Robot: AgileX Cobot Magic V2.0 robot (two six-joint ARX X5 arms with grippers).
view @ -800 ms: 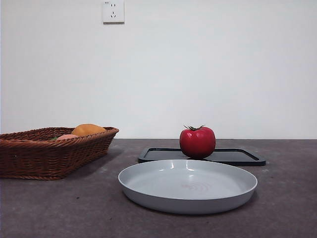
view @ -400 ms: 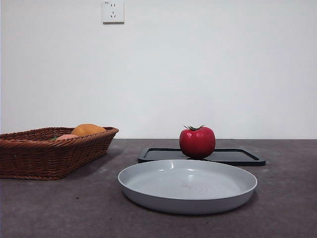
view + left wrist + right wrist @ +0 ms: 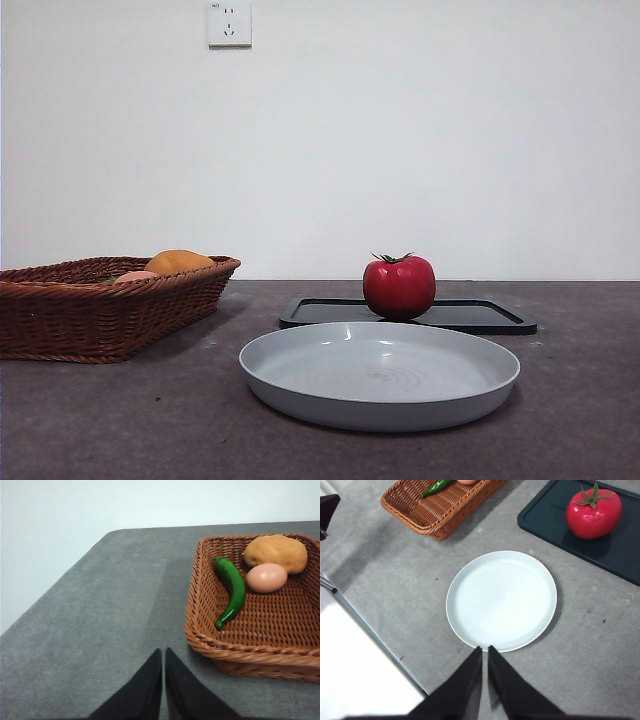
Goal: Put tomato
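Nothing has shifted across the front-view pictures: the tomato (image 3: pixel 398 287) sits where it sat a second ago, on the black tray (image 3: pixel 480 317), and no arm has entered that view. That means the task has not really started; the tomato is untouched and the grey plate (image 3: pixel 379 374) in front of the tray is bare.

The right gripper (image 3: pixel 484 652) hangs high with its jaws pressed nearly together, holding nothing. From it, the plate (image 3: pixel 501 600) lies just ahead and below, and the tomato (image 3: pixel 593 514) is further out, well apart from the jaws on the tray (image 3: pixel 615 550).

The left gripper (image 3: pixel 163 655) is likewise narrow and holds nothing. The wicker basket (image 3: pixel 200 635) lies just beside and ahead of it, holding a green chilli (image 3: pixel 231 590), a potato (image 3: pixel 276 553) and an egg (image 3: pixel 266 577).

The right gripper looks better placed; it would need to open before descending.
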